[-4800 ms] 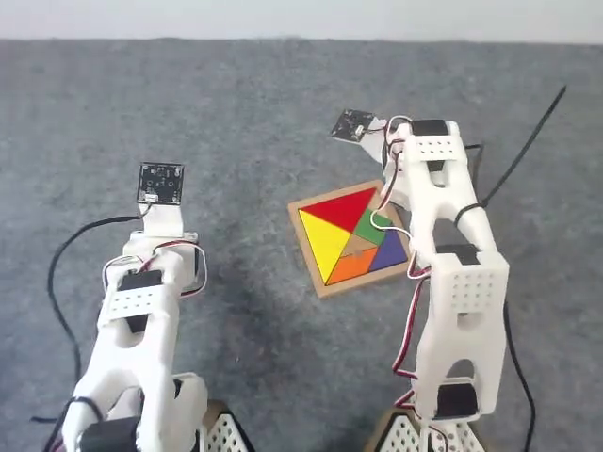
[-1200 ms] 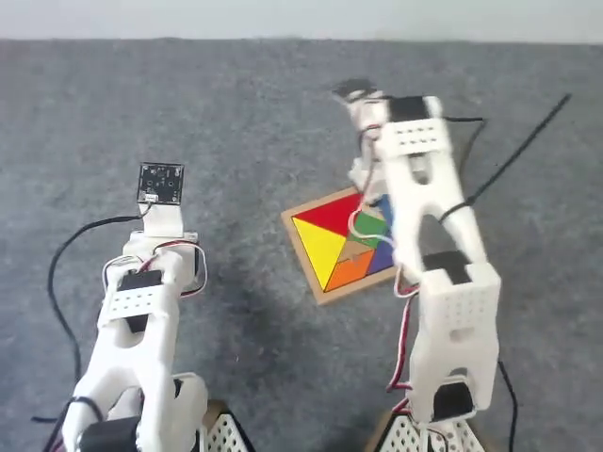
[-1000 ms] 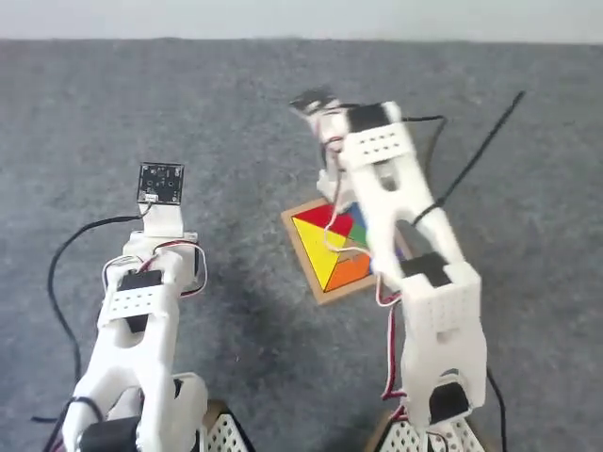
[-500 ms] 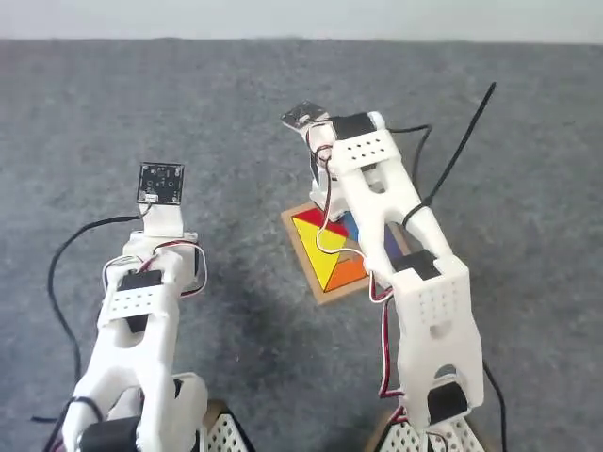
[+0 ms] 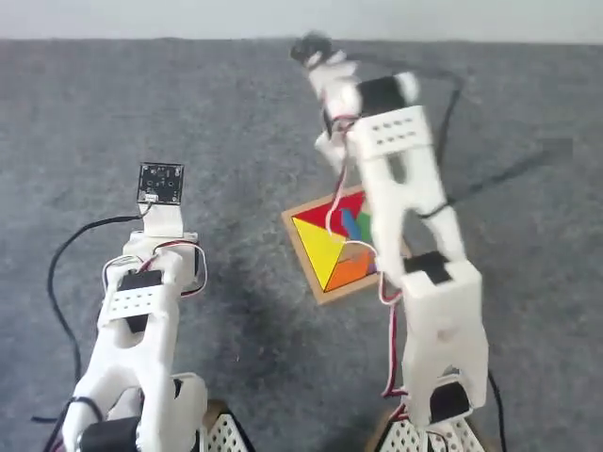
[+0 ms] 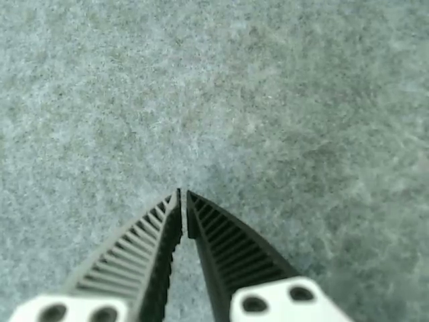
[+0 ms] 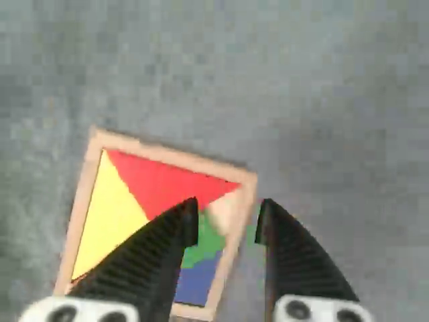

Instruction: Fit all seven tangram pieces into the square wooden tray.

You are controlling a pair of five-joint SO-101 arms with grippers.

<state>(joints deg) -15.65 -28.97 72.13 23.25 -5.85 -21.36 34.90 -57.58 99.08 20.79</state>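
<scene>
Right wrist view had the square wooden tray [image 7: 175,155] on the grey carpeted counter [image 7: 335,80], directly below the right gripper [image 7: 228,213]. That gripper's jaws were apart with nothing held. In the tray I saw the big red triangle [image 7: 171,184], big yellow triangle [image 7: 110,215], green piece [image 7: 208,241] and blue piece [image 7: 198,282], all flat, with a bare wood gap between the red triangle, the green piece and the rim. High view added an orange piece [image 5: 350,271]; the arm covered the rest, so I couldn't count seven.

Pieces looked thin, stiff, light and smooth-painted. Seated flush they gave little edge to pinch. The tray itself would likely slide if nudged, so its raised rim was the place to grip.

Left gripper [image 6: 182,196] was closed and empty over bare carpet.
</scene>
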